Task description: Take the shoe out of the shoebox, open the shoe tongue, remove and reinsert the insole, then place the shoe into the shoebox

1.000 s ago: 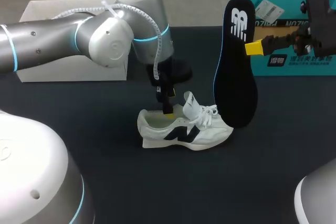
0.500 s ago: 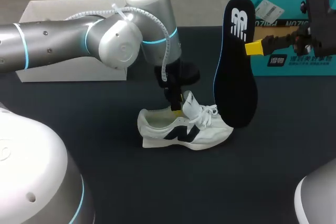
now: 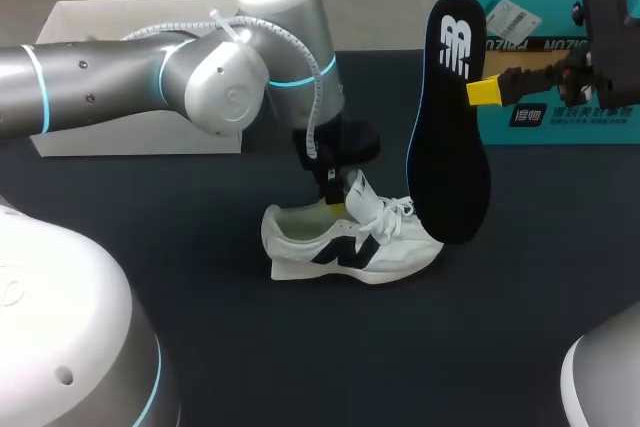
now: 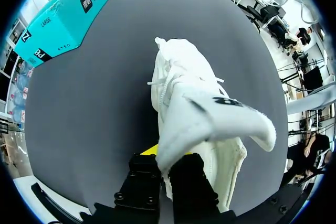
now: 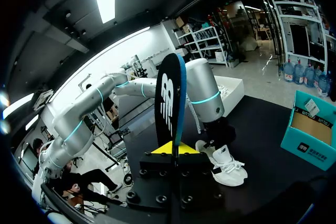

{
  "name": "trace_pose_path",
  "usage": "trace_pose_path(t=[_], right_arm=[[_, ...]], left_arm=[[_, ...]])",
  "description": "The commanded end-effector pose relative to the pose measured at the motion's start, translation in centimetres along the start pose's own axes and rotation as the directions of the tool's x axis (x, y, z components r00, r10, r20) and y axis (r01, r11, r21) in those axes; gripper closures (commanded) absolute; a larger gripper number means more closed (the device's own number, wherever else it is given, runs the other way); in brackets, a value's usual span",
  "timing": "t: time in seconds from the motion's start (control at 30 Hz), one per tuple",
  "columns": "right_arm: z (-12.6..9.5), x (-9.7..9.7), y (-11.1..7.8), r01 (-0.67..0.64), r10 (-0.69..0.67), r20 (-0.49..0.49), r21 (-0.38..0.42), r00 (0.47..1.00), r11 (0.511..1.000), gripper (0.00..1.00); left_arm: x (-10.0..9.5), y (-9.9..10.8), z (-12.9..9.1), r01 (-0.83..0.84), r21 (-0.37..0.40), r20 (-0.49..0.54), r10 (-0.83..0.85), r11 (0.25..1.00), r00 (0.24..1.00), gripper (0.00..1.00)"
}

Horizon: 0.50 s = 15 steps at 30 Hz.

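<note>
A white shoe [image 3: 350, 244] with a dark side logo lies on the black table, toe to the right. My left gripper [image 3: 338, 203] comes down at its opening, shut on the shoe tongue [image 4: 210, 121], which stands up between its fingers [image 4: 152, 150] over the shoe [image 4: 181, 72]. My right gripper [image 3: 484, 92] is shut on the edge of the black insole [image 3: 450, 127] and holds it upright in the air, right of the shoe and above its toe. From the right wrist, the insole [image 5: 170, 103] rises out of that gripper [image 5: 173, 149], with the shoe [image 5: 227, 165] beyond it.
The teal shoebox [image 3: 560, 112] stands open at the back right, also seen as the teal shoebox [image 4: 63, 14] ahead of the left gripper. A white box [image 3: 120, 77] sits at the back left behind my left arm.
My left gripper has moved right from the shoe's heel opening to the tongue and closed on it. The right arm and the insole have not moved.
</note>
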State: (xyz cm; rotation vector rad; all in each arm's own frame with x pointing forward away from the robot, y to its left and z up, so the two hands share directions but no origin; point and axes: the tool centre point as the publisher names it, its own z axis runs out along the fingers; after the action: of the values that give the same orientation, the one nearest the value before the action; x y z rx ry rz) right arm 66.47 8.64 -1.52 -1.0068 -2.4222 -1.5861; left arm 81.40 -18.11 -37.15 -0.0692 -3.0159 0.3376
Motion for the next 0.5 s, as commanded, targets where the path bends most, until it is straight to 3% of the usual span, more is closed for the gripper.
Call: trace_pose_path(t=[0.03,0.4,0.47,0.5], right_arm=[[0.31,-0.11,0.22,-0.001,0.001,0.000,0.004,1.000,1.000,1.00],[0.31,-0.11,0.22,-0.001,0.001,0.000,0.004,1.000,1.000,1.00],[0.31,-0.11,0.22,-0.001,0.001,0.000,0.004,1.000,1.000,1.00],[0.31,-0.11,0.22,-0.001,0.001,0.000,0.004,1.000,1.000,1.00]], left_arm=[[0.10,0.11,-0.07,0.000,0.001,0.003,0.000,1.000,1.000,1.00],[0.10,0.11,-0.07,0.000,0.001,0.003,0.000,1.000,1.000,1.00],[-0.16,0.18,-0.16,-0.080,0.023,-0.005,0.080,0.997,0.997,1.00],[-0.44,0.12,-0.36,-0.143,0.003,-0.081,0.143,0.990,0.986,1.00]])
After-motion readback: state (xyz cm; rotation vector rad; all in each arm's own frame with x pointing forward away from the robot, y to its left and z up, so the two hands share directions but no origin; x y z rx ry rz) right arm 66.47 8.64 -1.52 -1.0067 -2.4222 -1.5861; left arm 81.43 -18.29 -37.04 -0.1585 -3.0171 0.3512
